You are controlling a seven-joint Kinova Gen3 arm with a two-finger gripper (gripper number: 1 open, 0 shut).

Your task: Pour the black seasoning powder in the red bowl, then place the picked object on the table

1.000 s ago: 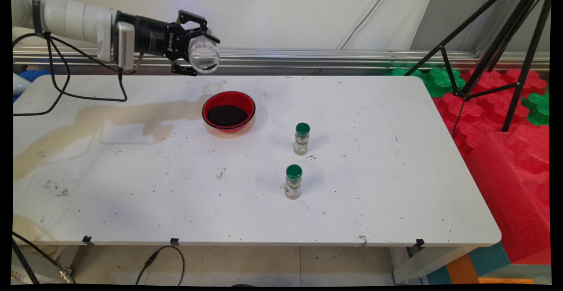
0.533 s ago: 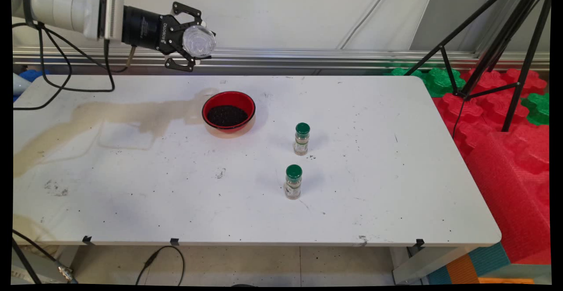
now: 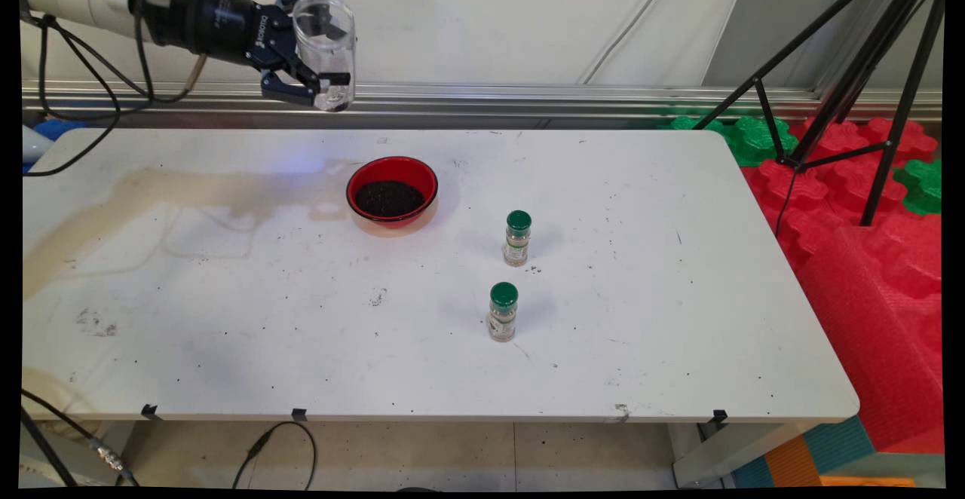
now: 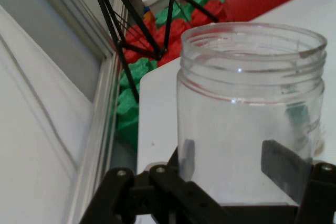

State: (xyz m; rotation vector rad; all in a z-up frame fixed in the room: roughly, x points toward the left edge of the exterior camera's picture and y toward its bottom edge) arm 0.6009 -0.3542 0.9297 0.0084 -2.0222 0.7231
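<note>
White table below, the gripper pinched a clear empty jar upright, high above and behind the red bowl of dark grains. 2 green-capped bottles stood apart. Smooth plastic could slip from so narrow a grip.

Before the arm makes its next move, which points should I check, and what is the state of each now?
1. Tool shut on the clear plastic jar: ok.
2. Jar upright, mouth up: ok.
3. Jar empty: ok in the hand view; a dark trace at its bottom in the main view, cannot tell.
4. Jar high above the white table: ok.
5. Red bowl of dark grains upright: ok.
6. Two green-capped spice bottles standing, apart from the bowl: ok.
</note>
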